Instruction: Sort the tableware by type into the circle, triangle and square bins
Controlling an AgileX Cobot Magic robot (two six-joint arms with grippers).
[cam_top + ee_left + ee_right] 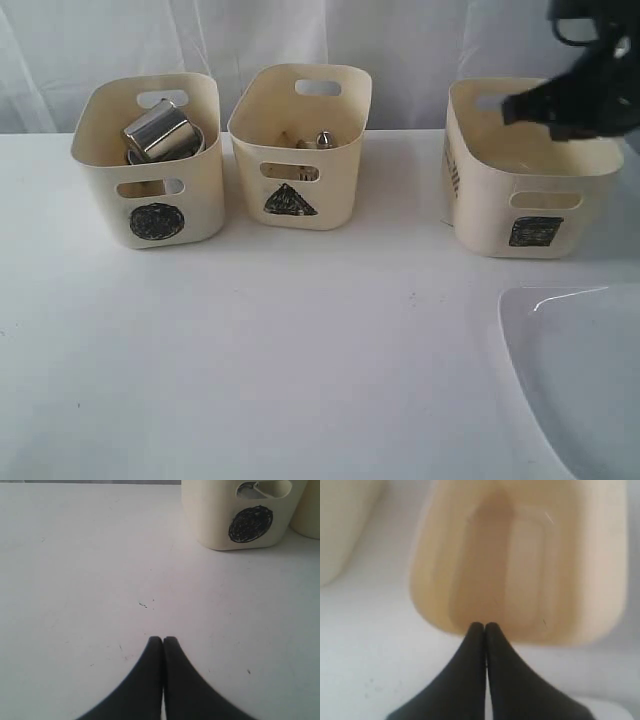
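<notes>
Three cream bins stand in a row at the back. The circle bin (150, 165) on the left holds shiny steel mugs (158, 130). The triangle bin (298, 150) in the middle holds cutlery (322, 139). The square bin (528, 180) on the right looks empty from above (520, 565). A large white plate (580, 375) lies at the front right. My right gripper (512, 108) moves fast over the square bin, shut and empty (484, 626). My left gripper (163, 639) is shut and empty, well above bare table, with the circle bin (240, 515) ahead of it.
A white curtain hangs behind the bins. The white table (280, 350) stretches across the front and left. The plate runs off the view's right and bottom edges.
</notes>
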